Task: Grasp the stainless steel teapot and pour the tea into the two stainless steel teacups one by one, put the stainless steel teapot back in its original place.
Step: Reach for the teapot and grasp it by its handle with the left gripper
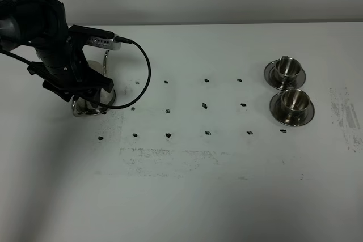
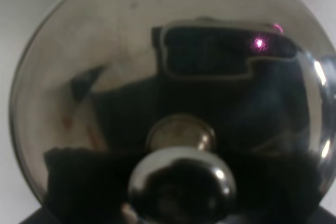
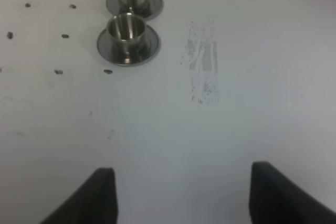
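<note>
Nearest the left wrist camera, the knob (image 2: 181, 182) of the stainless steel teapot (image 2: 105, 77) is cut off at the frame edge. The domed lid behind it fills the view with dark, blurred reflections. From above, the left gripper (image 1: 85, 88) hides most of the pot at the left of the table (image 1: 227, 185) (only a bit of loop handle (image 1: 106, 60) shows), so I cannot tell whether it grips. The right gripper (image 3: 182, 182) is spread wide and empty, only its tips in frame. Farther right stand the nearer teacup (image 1: 295, 100) and the farther teacup (image 1: 286, 68); both look empty.
</note>
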